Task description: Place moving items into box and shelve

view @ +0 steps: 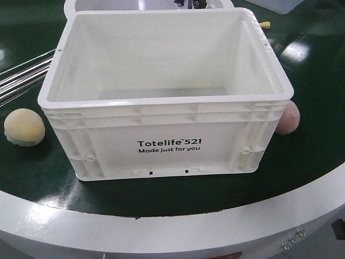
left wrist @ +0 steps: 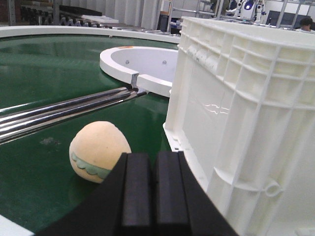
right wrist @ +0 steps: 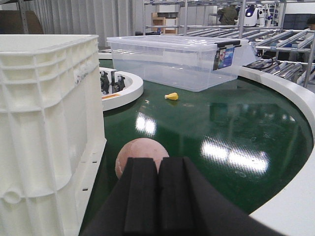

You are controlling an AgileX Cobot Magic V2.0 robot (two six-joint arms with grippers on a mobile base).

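The white box (view: 167, 145), printed "Totelife 521", stands empty on the green belt. A cream-yellow bun with a ridged base (view: 24, 127) lies left of it, and a pinkish one (view: 287, 117) peeks out at its right side. In the left wrist view my left gripper (left wrist: 153, 160) is shut with nothing in it, on the near side and right of the cream bun (left wrist: 98, 150), beside the box wall (left wrist: 236, 132). My right gripper (right wrist: 157, 164) is shut and empty too, on the near side of the pinkish bun (right wrist: 140, 152), with the box (right wrist: 47, 128) to its left. Neither gripper shows in the front view.
Steel rails (left wrist: 64, 110) cross the belt left of the box. A white inner ring (left wrist: 135, 66) lies behind. A clear plastic bin (right wrist: 179, 61) and a small yellow piece (right wrist: 172, 96) sit further along the belt. Metal racks (right wrist: 280, 46) stand beyond the white outer rim (view: 161, 232).
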